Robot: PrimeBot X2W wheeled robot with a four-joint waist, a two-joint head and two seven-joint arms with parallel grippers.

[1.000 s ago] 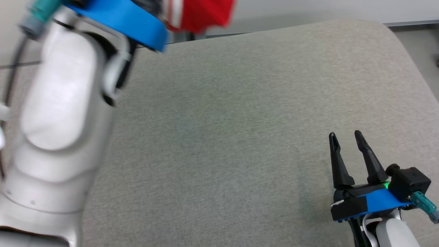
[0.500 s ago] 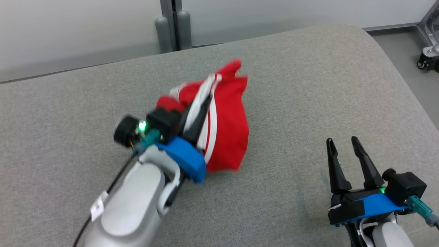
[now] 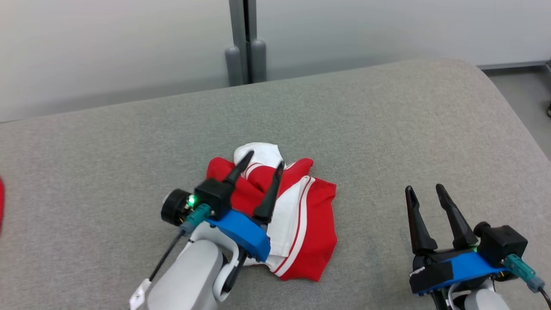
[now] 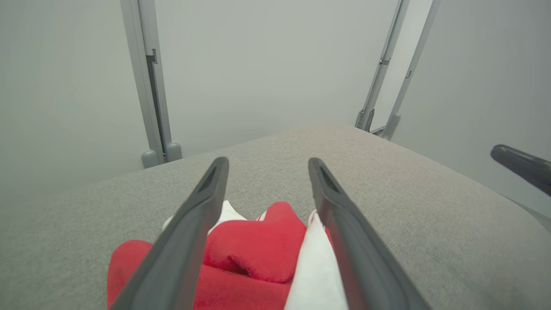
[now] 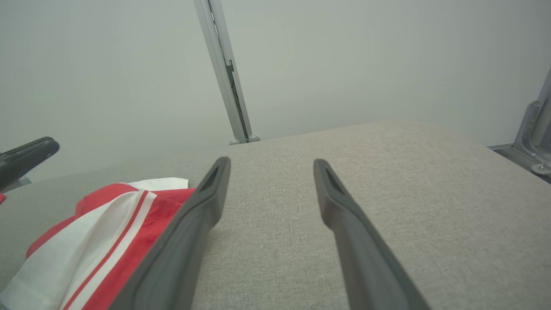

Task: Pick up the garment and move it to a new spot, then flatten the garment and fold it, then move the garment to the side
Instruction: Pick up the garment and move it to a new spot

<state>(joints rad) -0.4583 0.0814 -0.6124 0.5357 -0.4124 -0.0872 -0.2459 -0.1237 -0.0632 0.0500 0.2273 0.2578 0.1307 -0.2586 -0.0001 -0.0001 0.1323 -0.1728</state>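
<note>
The garment (image 3: 301,224), red with white panels and thin red stripes, lies crumpled in a loose heap on the grey padded surface (image 3: 387,120), toward the near middle. My left gripper (image 3: 265,158) is directly over it. The two dark fingers are spread wide and point toward the far edge, and nothing is caught between them. In the left wrist view the red and white folds (image 4: 254,254) bunch up under and between those fingers (image 4: 185,241), low near their roots, while the tips reach past the cloth over bare fabric. I cannot tell whether the fingers touch the cloth.

My right gripper (image 3: 424,187) is well to the right of the heap, also wide open and empty, above bare grey fabric. In its wrist view the garment (image 5: 107,224) sits off to the left of my fingers.

Open surface runs between the heap and my right gripper, out to my left, and back behind the garment to the far edge. Beyond that edge stand a pale wall and a grey post (image 3: 245,43). At the right the surface rounds off to its edge, with floor (image 3: 525,90) past the corner.
</note>
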